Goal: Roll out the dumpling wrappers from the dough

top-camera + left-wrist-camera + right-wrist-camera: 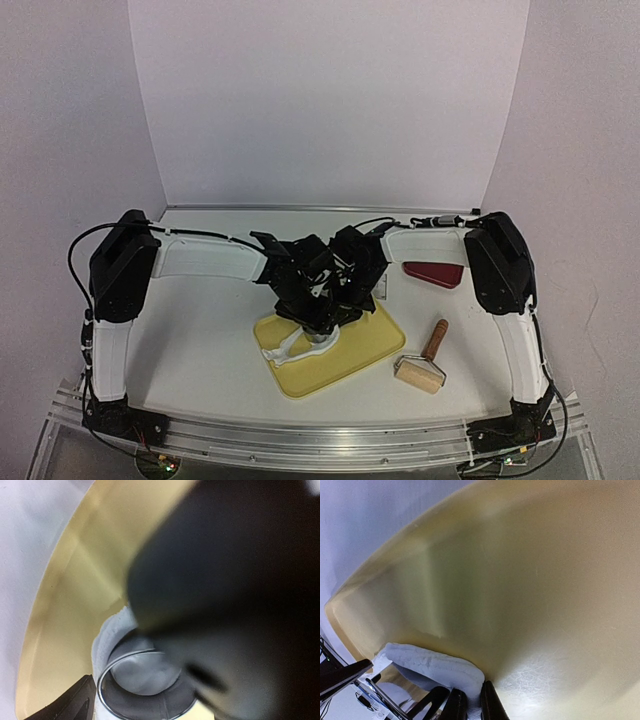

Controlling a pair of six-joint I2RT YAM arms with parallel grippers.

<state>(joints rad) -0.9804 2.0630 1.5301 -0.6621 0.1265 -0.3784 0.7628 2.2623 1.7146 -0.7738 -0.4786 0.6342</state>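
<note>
The dough is a ragged white strip [285, 347] on the yellow tray [375, 345]. It also shows in the right wrist view [435, 667]. My right gripper [472, 707] is shut on the strip's end and pinches it just above the tray floor. In the left wrist view a steel ring cutter [107, 670] stands on the dough [107, 635], with a round white dough disc [142, 672] inside it, the dumpling wrapper. My left gripper [145, 702] holds the ring between its fingers; one finger [70, 705] shows at the left and a dark blur hides the right side. Both grippers meet over the tray [320, 318].
A wooden roller with a brown handle [426, 362] lies on the table right of the tray. A dark red flat piece [435, 273] lies behind it near the right arm. White walls close in the back and both sides.
</note>
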